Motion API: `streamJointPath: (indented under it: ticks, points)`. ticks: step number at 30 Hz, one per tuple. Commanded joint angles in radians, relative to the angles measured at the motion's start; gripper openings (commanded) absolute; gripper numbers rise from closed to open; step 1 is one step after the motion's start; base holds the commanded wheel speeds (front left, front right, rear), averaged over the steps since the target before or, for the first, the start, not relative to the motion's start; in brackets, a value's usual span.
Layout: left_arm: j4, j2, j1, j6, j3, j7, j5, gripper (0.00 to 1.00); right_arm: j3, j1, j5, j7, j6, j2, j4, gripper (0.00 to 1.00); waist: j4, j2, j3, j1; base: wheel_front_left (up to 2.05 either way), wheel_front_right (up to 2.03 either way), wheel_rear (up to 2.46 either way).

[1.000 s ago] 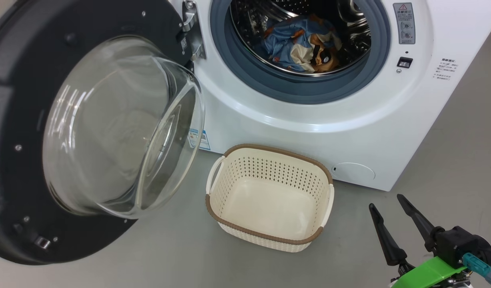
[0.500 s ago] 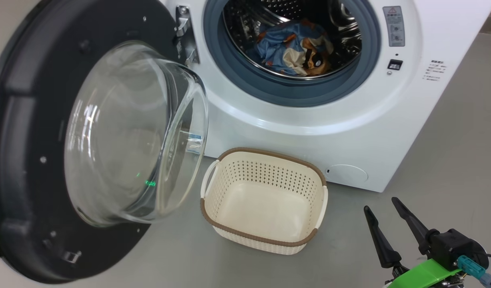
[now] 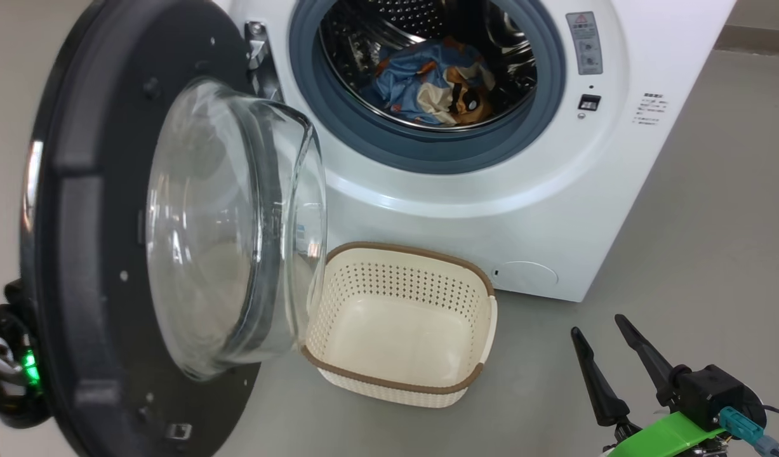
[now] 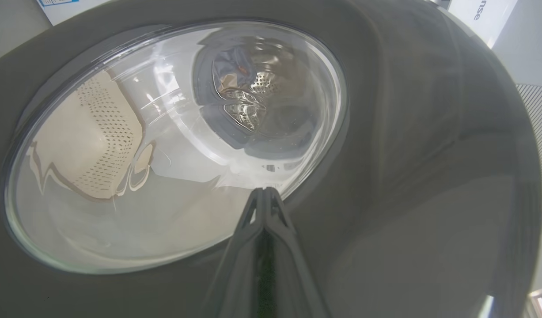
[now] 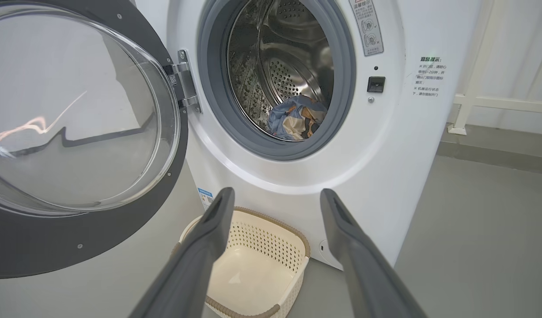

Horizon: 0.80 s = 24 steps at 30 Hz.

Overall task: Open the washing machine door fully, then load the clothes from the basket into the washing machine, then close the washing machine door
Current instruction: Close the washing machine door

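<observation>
The washing machine (image 3: 491, 209) stands open. Its black door (image 3: 91, 254) with the bulging glass porthole (image 3: 237, 235) hangs half-swung at the left. The light-blue bear-print clothes (image 3: 427, 89) lie inside the steel drum, and show again as clothes (image 5: 297, 121) in the right wrist view. The cream basket (image 3: 389, 384) sits empty on the floor before the machine. My left gripper (image 4: 264, 192) is shut, its tips against the door's glossy outer face (image 4: 407, 154). My right gripper (image 3: 597, 327) hangs open at the lower right, holding nothing, and as the right gripper (image 5: 276, 195) it faces the machine.
Grey floor (image 3: 713, 222) spreads to the right of the machine. Part of my left arm with a green light (image 3: 11, 374) sits behind the door's outer edge. A white frame (image 5: 469, 101) stands beyond the machine's right side. The porthole overhangs the basket's left end.
The door has swung toward the machine and now stands more edge-on, with my left arm showing behind it. The camera shifted too. Basket, clothes and right gripper keep their places.
</observation>
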Motion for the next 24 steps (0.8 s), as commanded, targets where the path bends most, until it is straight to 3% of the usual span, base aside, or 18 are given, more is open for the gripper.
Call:
streamJointPath:
  ticks: [1, 9, 24]
  points:
    - [-0.05, 0.012, -0.008, 0.006, 0.01, 0.016, -0.024, 0.0, 0.019, -0.004, -0.003, -0.005, 0.002, -0.003, -0.021, 1.0, -0.013, -0.0001, -0.001, 0.0, 0.0, 0.0, 0.0]
    - [-0.101, -0.061, -0.02, -0.003, -0.025, -0.011, -0.038, 0.0, 0.014, -0.008, -0.002, -0.005, 0.002, 0.005, -0.022, 1.0, -0.062, -0.0001, 0.004, 0.0, 0.0, 0.0, 0.0]
    - [-0.072, -0.096, -0.064, -0.061, -0.077, -0.089, -0.043, 0.0, 0.015, -0.016, -0.002, -0.005, 0.002, 0.019, -0.019, 1.0, -0.156, -0.0001, 0.001, 0.0, 0.0, 0.0, 0.0]
